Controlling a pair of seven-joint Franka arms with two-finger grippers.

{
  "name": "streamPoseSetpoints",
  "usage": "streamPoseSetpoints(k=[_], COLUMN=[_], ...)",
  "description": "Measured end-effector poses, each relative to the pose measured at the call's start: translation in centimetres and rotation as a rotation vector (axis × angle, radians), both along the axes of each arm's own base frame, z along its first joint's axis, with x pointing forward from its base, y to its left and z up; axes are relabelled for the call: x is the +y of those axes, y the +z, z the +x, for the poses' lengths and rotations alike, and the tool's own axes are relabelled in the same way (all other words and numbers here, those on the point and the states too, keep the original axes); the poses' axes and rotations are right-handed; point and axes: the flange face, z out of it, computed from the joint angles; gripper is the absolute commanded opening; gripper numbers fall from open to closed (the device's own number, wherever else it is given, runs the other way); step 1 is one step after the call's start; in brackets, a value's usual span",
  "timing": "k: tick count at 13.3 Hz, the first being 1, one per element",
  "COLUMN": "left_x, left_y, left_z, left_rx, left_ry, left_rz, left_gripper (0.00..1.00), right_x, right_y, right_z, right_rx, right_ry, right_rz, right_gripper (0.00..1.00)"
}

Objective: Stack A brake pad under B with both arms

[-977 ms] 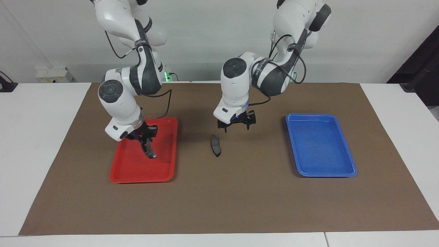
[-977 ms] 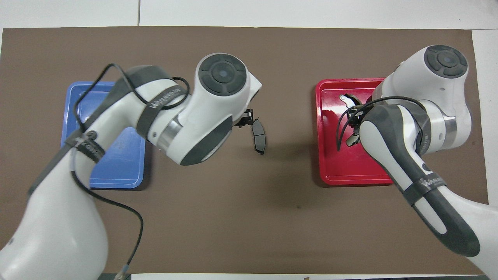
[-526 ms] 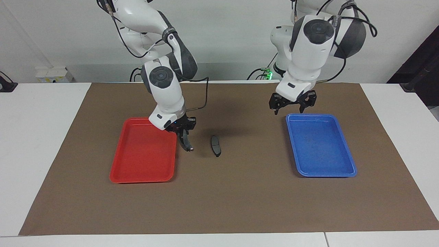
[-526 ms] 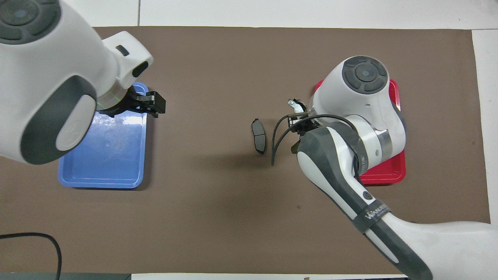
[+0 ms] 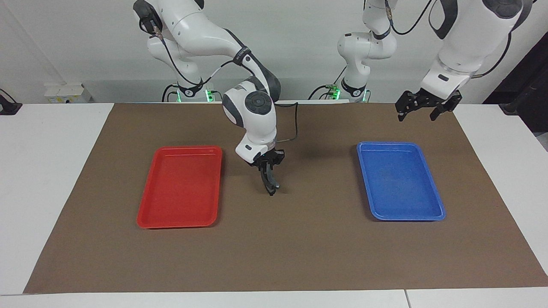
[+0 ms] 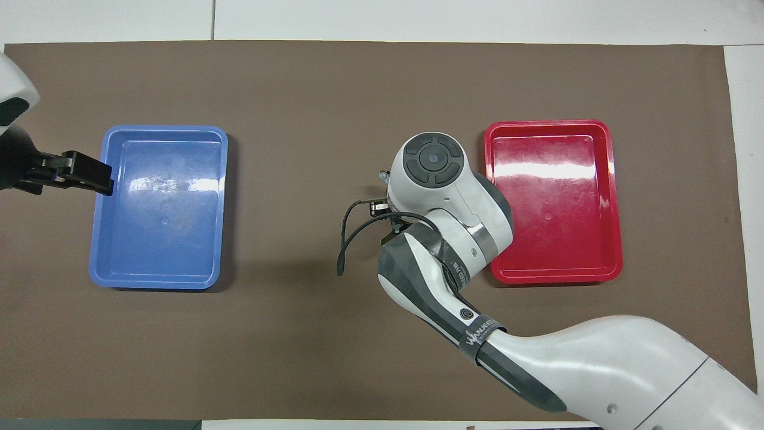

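- The red tray (image 5: 180,188) lies on the brown mat (image 5: 274,252) toward the right arm's end of the table, with nothing in it; it seems to be where the longer pad came from.
- The right gripper (image 5: 267,164) hangs low over the middle of the mat, between the two trays, its fingers pinched together on brake pad B (image 5: 269,182).
- B hangs downward from those fingers, its curved length nearly upright and its lower tip close to the mat.
- The A brake pad (image 5: 271,191) lies flat on the mat right under that tip; in the facing view only a sliver of it shows past B, and whether the two touch cannot be told. In the overhead view the right arm's wrist hides both pads.
- Judging by this, B is held straight above A so that it can be laid down on top, which leaves A underneath as the task asks; the stack is not yet made.
- The blue tray (image 5: 400,182) lies toward the left arm's end, also with nothing in it.
- The left gripper (image 5: 427,108) waits high up over the mat's edge past the blue tray, its fingers spread wide and holding nothing, clear of the right arm's work.
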Motion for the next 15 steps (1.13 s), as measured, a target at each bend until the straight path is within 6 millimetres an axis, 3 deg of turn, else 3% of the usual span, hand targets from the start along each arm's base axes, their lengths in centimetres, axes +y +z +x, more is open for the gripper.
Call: streamPoseSetpoints(k=[6, 9, 15], left_x=[-0.6, -1.4, -1.9], left_y=[0.3, 1.6, 1.3], left_z=[-0.4, -1.1, -1.0], left_rx=[-0.007, -0.036, -0.044], left_ry=[-0.016, -0.031, -0.033], left_rz=[-0.004, -0.007, -0.008], left_gripper=[1.00, 1.00, 1.00], right_x=[0.4, 0.4, 0.0], right_y=[-2.3, -2.4, -2.9], right_z=[0.6, 0.6, 0.6], right_rx=[-0.035, -0.037, -0.030], right_ry=[0.023, 0.041, 0.086], right_rz=[0.010, 0.006, 0.002], right_gripper=[0.00, 0.00, 0.00])
